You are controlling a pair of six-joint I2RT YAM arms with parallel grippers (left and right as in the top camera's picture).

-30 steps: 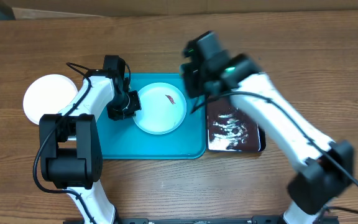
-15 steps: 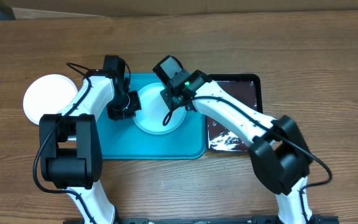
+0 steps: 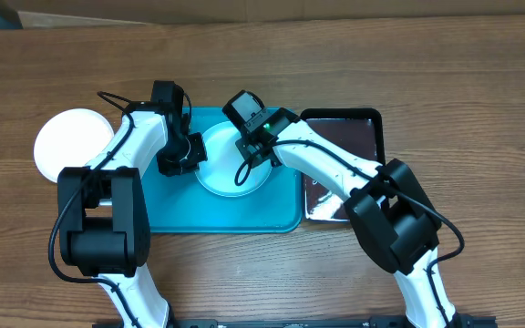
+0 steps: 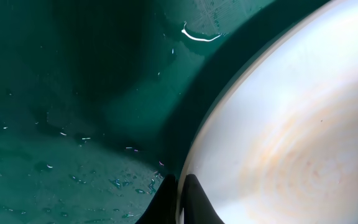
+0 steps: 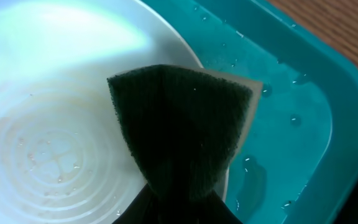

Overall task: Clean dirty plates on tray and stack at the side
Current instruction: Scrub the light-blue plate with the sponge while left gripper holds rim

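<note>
A white plate point(image 3: 226, 169) lies in the teal tray point(image 3: 244, 214). My left gripper point(image 3: 186, 157) is shut on the plate's left rim; the left wrist view shows the fingers point(image 4: 180, 202) pinching the rim of the plate point(image 4: 291, 143), which bears a faint brown smear. My right gripper point(image 3: 255, 146) is shut on a green sponge point(image 5: 182, 134) and presses it on the plate point(image 5: 48, 124) near its right edge. A white plate point(image 3: 69, 141) lies on the table left of the tray.
A glossy black tray point(image 3: 354, 137) with wet smears stands right of the teal tray, partly under my right arm. Water drops lie on the teal tray floor point(image 5: 291, 118). Bare wooden table point(image 3: 427, 64) surrounds the trays.
My right arm has come down over the teal tray's white plate, bringing the sponge down on it. The red smear seen earlier is now covered. The left arm has not moved.
</note>
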